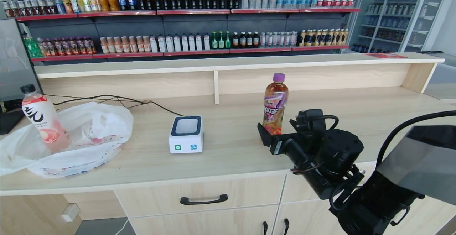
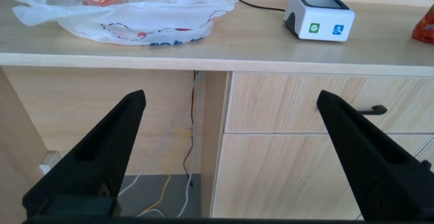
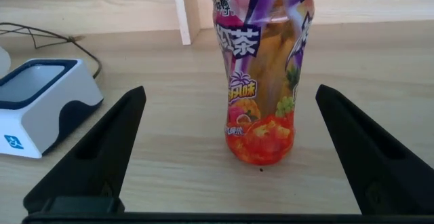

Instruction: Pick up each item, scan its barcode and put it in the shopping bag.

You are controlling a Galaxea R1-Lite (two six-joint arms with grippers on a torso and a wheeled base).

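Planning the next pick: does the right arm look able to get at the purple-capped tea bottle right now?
Probably yes. The right gripper faces the tea bottle with its fingers spread wide, bare counter lies in between, and the scanner stands off to one side, apart from the bottle.

On the counter (image 1: 231, 153) the scanner (image 1: 186, 134) sits in the middle — the shopping bag (image 1: 89, 135) lies to its left with a bottle (image 1: 41, 115) standing in it, the tea bottle (image 1: 275, 104) stands to its right, slightly farther back. Drink shelves (image 1: 192, 11) stand behind the counter.
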